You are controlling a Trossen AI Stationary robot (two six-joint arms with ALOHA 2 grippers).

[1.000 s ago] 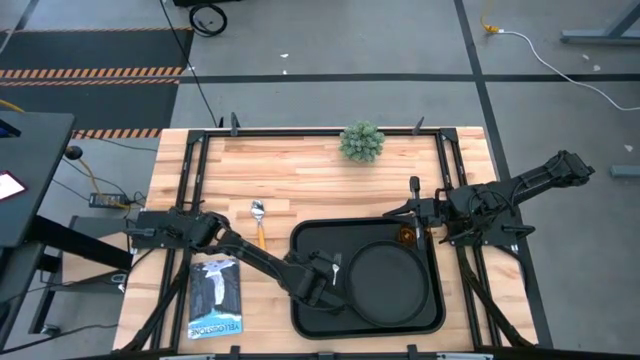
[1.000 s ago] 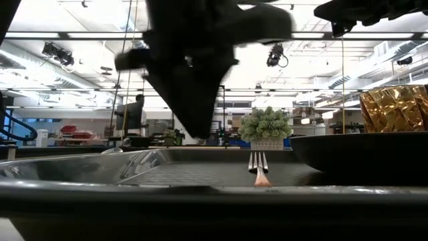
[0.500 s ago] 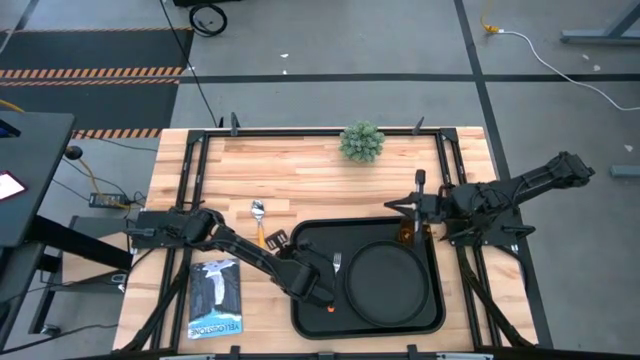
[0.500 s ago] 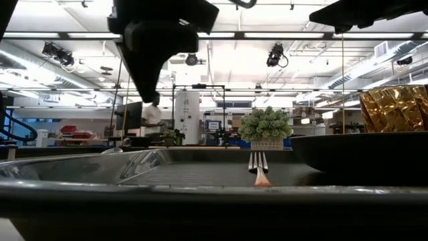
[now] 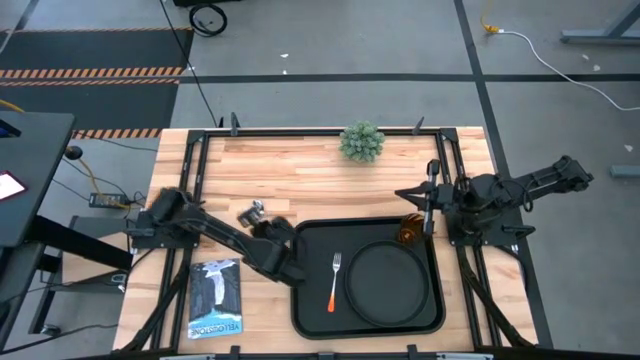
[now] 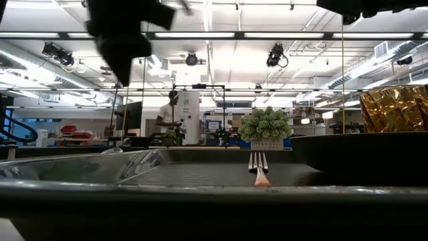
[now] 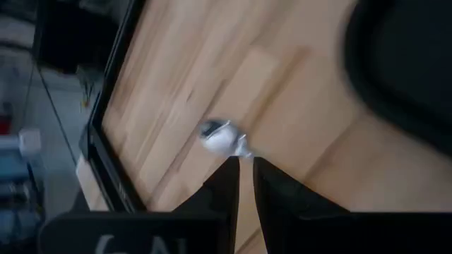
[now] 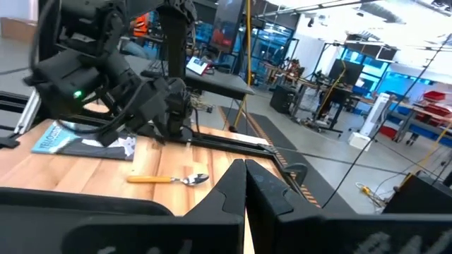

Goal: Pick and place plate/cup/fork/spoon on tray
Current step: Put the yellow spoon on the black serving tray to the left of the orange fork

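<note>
The black tray [image 5: 310, 300] lies on the wooden table's near middle. On it lie the round black plate [image 5: 385, 282], the fork [image 5: 333, 282] to the plate's left, and the amber cup [image 5: 410, 232] in the far right corner. The spoon [image 8: 169, 179] lies on the wood left of the tray; its bowl shows in the left wrist view [image 7: 220, 137]. My left gripper [image 5: 255, 213] hovers over the spoon, fingers nearly together [image 7: 244, 166], empty. My right gripper [image 5: 431, 190] is shut [image 8: 245, 169] and empty, raised just beyond the cup.
A green spiky plant ball [image 5: 362, 141] stands at the table's far edge. A booklet [image 5: 216, 297] lies at the near left. Black frame rails run along the table's left, right and far sides. Bare wood lies between the plant and the tray.
My left gripper has gone from over the tray's near left part toward the table's far left, off the tray and over the spoon. The fork it covered now shows lying on the tray. My right gripper has moved a little up and toward the table's far edge.
</note>
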